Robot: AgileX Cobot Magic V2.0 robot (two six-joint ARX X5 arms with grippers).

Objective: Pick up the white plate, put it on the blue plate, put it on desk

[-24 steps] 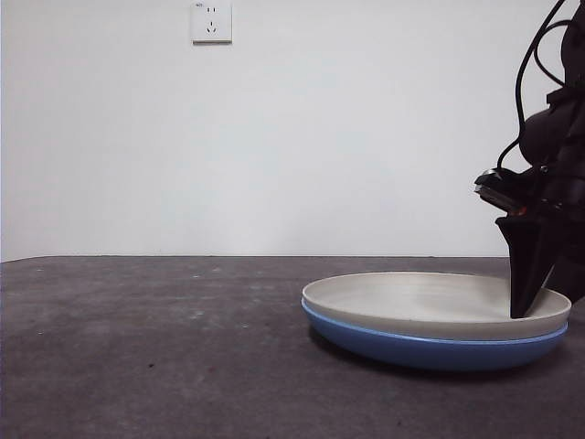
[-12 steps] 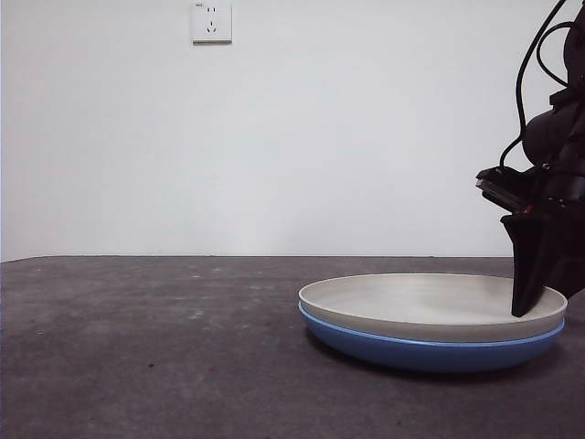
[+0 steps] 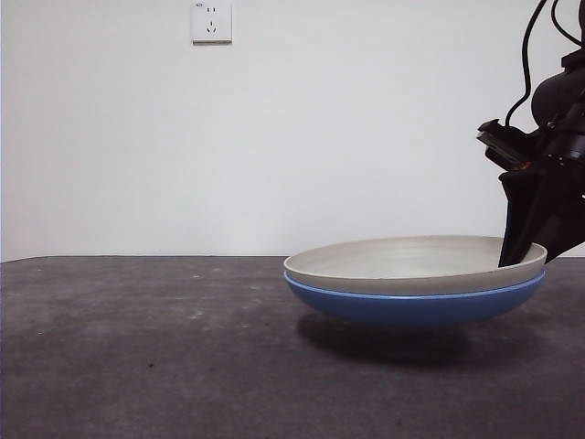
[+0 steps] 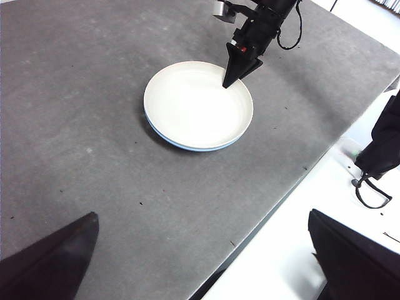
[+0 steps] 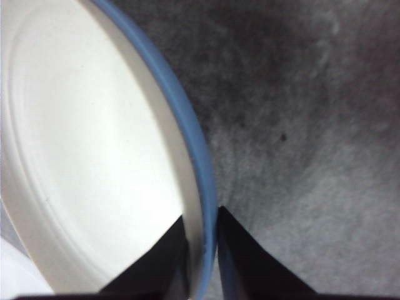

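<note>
The white plate (image 3: 411, 260) lies nested in the blue plate (image 3: 411, 307). Both hang together above the desk (image 3: 137, 347), with a shadow under them. My right gripper (image 3: 523, 254) is shut on their rims at the right side, one jaw inside the white plate and one outside the blue. The right wrist view shows its jaws (image 5: 203, 236) pinching the blue rim (image 5: 189, 132) and the white plate (image 5: 81, 156). The left wrist view shows the stack (image 4: 197, 103) from afar. My left gripper (image 4: 203, 256) is open and empty, far from the plates.
A wall socket (image 3: 211, 21) sits high on the white wall. The desk's edge (image 4: 275, 206) runs close to the plates in the left wrist view, with white floor and a black object (image 4: 384, 144) beyond it.
The right gripper has risen with both plates in it. The stack has left the desk, shifted slightly left, and now hangs above its shadow.
</note>
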